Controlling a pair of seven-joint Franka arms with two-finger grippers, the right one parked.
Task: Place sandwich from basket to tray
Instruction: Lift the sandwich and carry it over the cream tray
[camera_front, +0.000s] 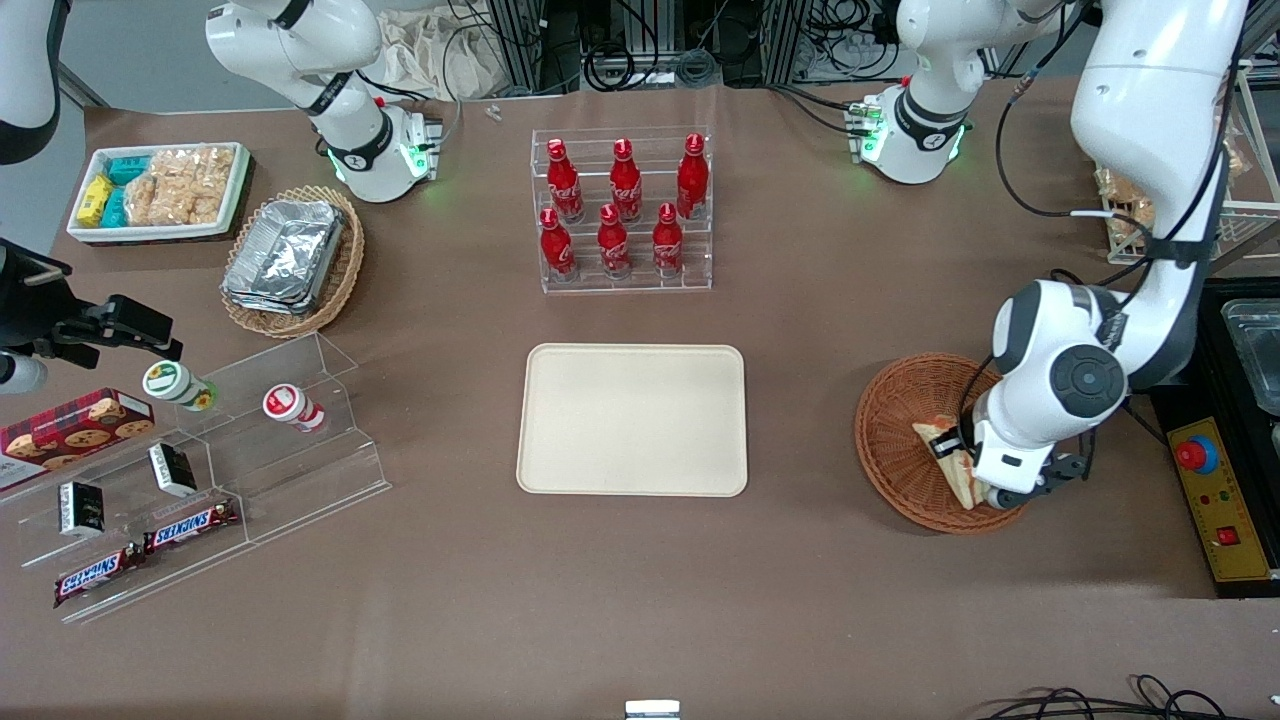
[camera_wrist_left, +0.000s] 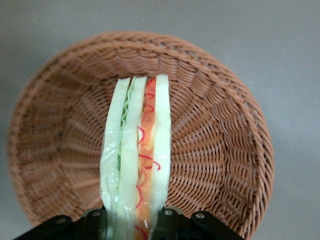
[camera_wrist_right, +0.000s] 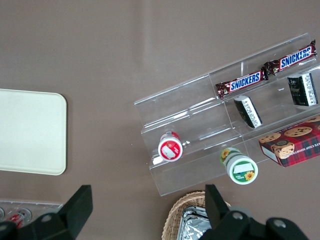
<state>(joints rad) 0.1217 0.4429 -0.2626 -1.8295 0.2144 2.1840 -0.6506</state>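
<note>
tray bare, mid bench. basket sits toward working arm's end of it, sandwich still inside, on edge. hand pinching sandwich at one end. step: grasp made, prob. next: lift clear of rim, carry over to tray.

— What sits on the brown tabletop?

— A cream tray in the middle, and a clear rack of red bottles farther from the front camera.

— And at the working arm's end?

— A reddish wicker basket, with the end effector over it, clamped on the sandwich.

— The parked arm's end?

— A basket of foil trays, a white bin of snacks and a clear stepped stand.
</note>
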